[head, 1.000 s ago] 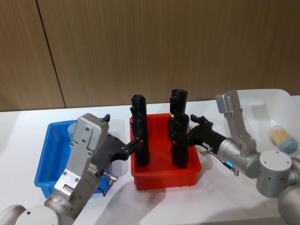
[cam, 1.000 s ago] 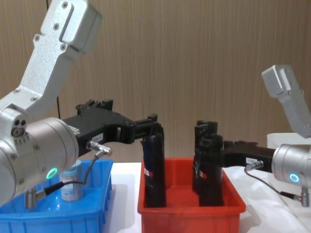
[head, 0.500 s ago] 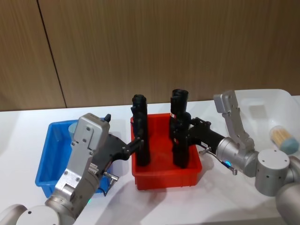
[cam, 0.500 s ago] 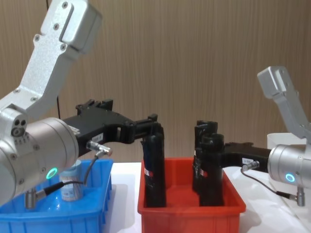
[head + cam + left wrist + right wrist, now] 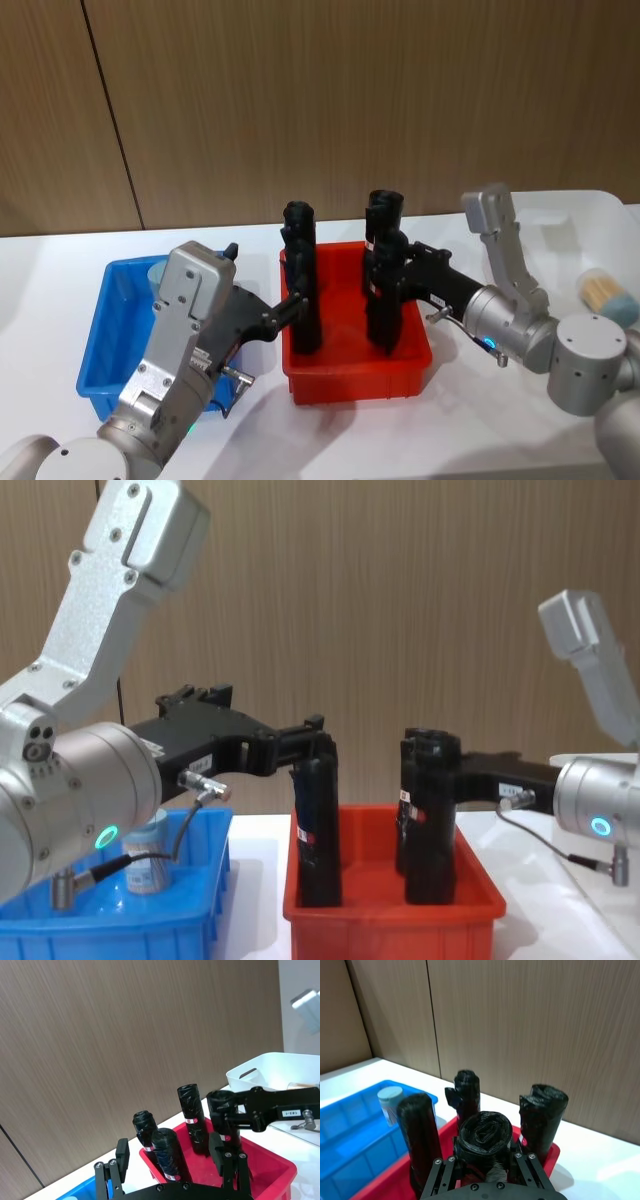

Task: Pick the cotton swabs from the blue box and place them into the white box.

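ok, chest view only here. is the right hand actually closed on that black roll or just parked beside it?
Observer: Closed on it, it looks like. In the right wrist view the right hand has a finger on either side of the black roll in the red bin.
Operator: anything in the white box?
Observer: Head view shows one swab tub lying on its side in the white box.
Operator: left hand?
Observer: Open. In the left wrist view the left hand has its fingers spread, with a second roll in line with the gap.
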Controlling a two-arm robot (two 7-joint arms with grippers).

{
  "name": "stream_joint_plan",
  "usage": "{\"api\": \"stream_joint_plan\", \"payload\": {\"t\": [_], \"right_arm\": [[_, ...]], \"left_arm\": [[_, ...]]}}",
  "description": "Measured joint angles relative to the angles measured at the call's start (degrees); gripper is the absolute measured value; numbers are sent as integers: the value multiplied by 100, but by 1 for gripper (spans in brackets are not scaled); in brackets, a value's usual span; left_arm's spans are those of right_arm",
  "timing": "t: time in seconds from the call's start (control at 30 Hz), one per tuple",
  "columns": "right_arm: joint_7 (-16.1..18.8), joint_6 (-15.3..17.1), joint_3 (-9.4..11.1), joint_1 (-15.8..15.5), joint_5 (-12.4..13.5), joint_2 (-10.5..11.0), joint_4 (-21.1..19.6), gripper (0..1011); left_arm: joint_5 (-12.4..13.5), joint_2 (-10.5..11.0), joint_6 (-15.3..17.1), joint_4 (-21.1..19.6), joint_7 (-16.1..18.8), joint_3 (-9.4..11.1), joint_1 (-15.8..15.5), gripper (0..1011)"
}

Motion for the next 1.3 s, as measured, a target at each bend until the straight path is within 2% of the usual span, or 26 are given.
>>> {"api": "stream_joint_plan", "payload": {"t": [0.43,0.57,0.67,0.77,1.03,1.3], "right_arm": [[-176,341,101,-516,203,254,-1435,413],[-332,469,178,-685,266,368,-1999,400],[-426,534,219,-751,285,425,-2245,400],[-634,651,296,-859,316,522,-2646,400],[-1062,849,469,-1023,314,720,-3276,400],[-1524,1048,642,-1130,229,899,-3648,400]], "left_arm": [[0,0,0,0,0,0,0,1004],[0,0,0,0,0,0,0,1004],[0,0,0,0,0,0,0,1004],[0,0,0,0,0,0,0,1004],[0,-1,0,0,0,0,0,1004],[0,0,0,0,0,0,0,1004]]}}
